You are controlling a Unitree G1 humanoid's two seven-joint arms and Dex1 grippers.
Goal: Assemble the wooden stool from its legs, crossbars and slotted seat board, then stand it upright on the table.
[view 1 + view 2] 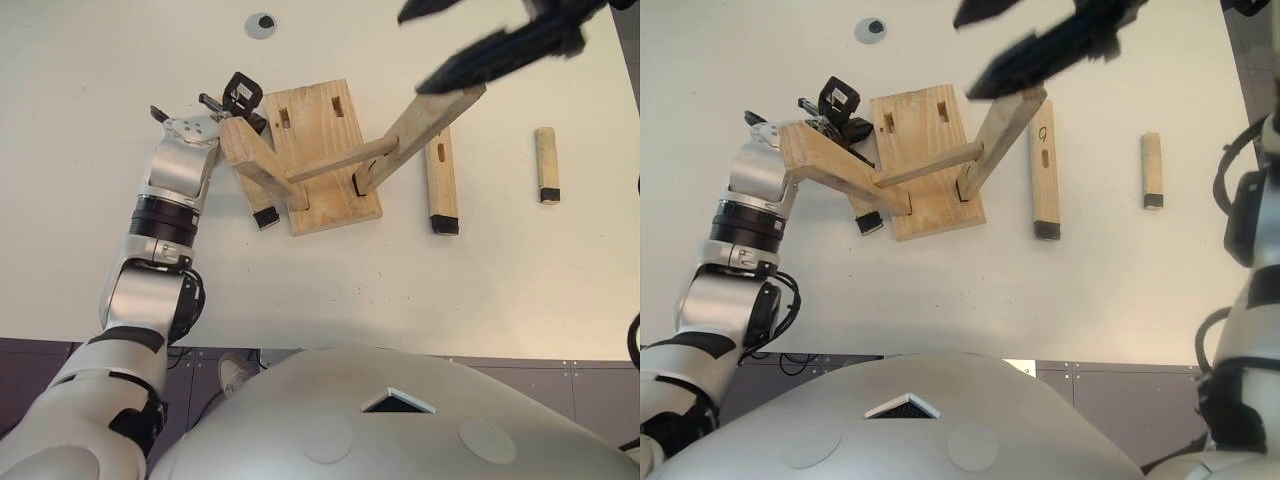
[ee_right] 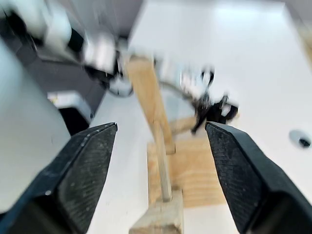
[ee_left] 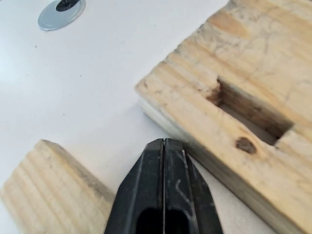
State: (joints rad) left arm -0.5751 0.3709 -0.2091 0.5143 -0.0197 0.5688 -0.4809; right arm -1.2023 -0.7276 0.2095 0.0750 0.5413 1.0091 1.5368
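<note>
Seat board (image 1: pixel 316 148) flat on table (image 1: pixel 90 120); loose leg (image 1: pixel 1044 185) pen-marked.

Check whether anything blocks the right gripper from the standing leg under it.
Nothing visible does: the right gripper is open, and the top of the leg shows bare between its fingers.
</note>
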